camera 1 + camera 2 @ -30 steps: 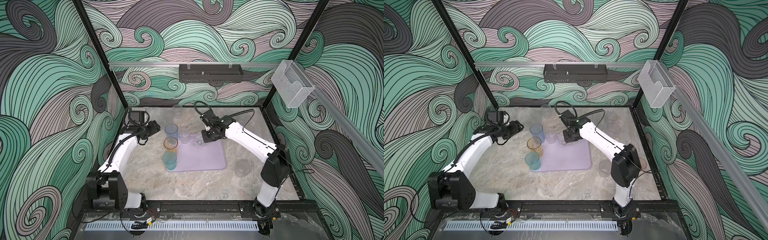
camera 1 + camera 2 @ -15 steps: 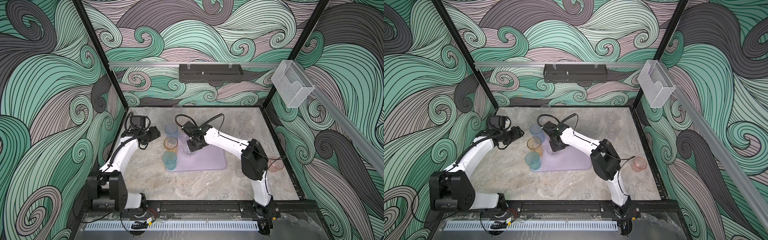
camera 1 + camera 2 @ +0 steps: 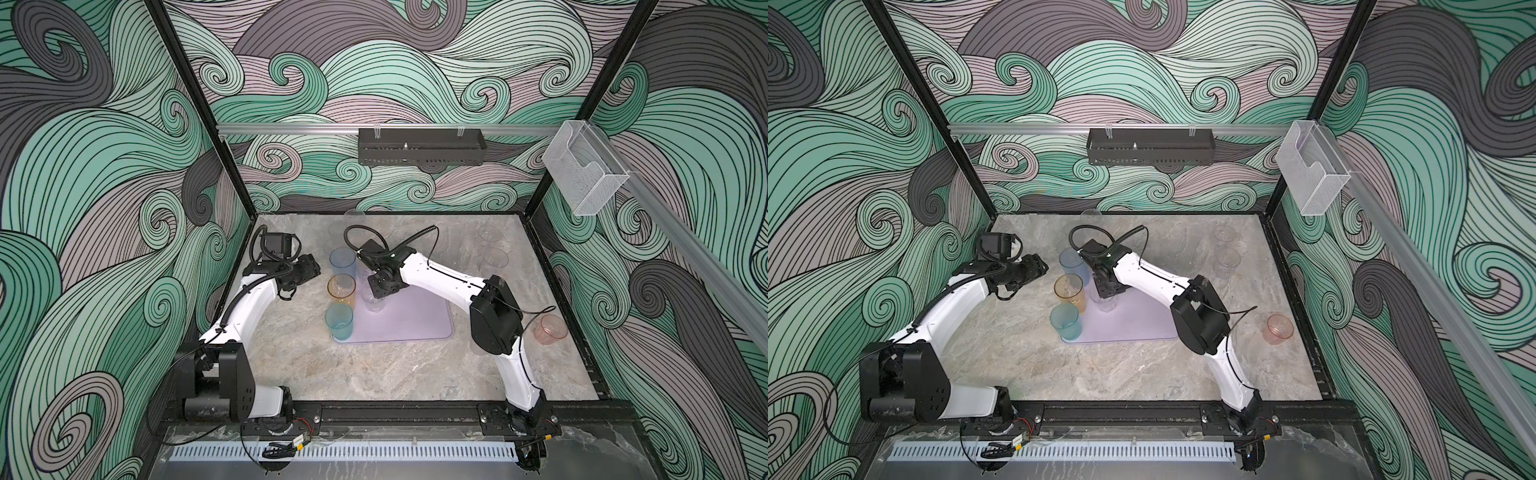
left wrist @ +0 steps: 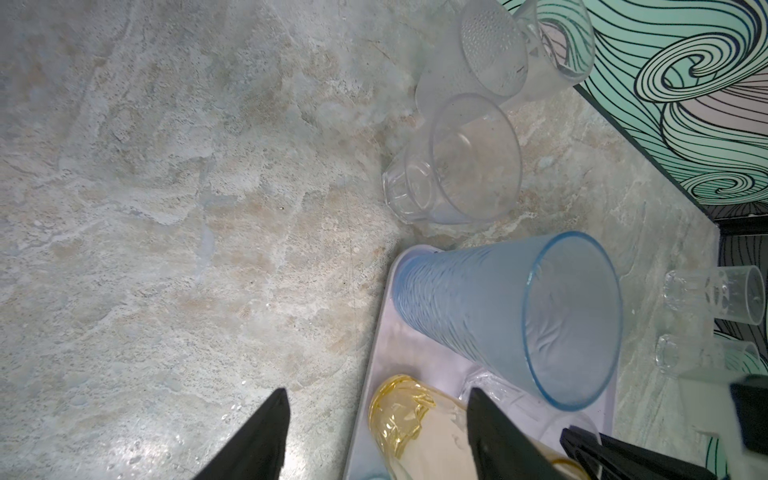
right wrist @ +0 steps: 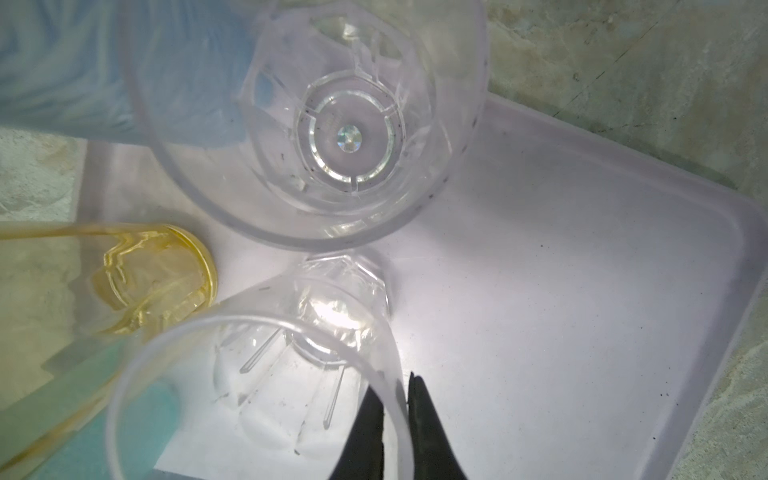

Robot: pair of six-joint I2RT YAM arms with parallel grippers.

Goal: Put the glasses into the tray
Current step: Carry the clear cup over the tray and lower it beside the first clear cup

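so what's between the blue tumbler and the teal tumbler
The amber tumbler stands between the blue tumbler and the teal tumbler. The three form a row along the left edge of the tray, seen in both top views.

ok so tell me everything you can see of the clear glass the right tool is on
The clear glass is see-through and plastic-looking, with a smooth wide rim and a narrower faceted base. It stands upright, mouth up and empty, on the lavender tray, beside the amber tumbler and a second clear glass. The right tool pinches its rim wall, one finger inside, one outside.
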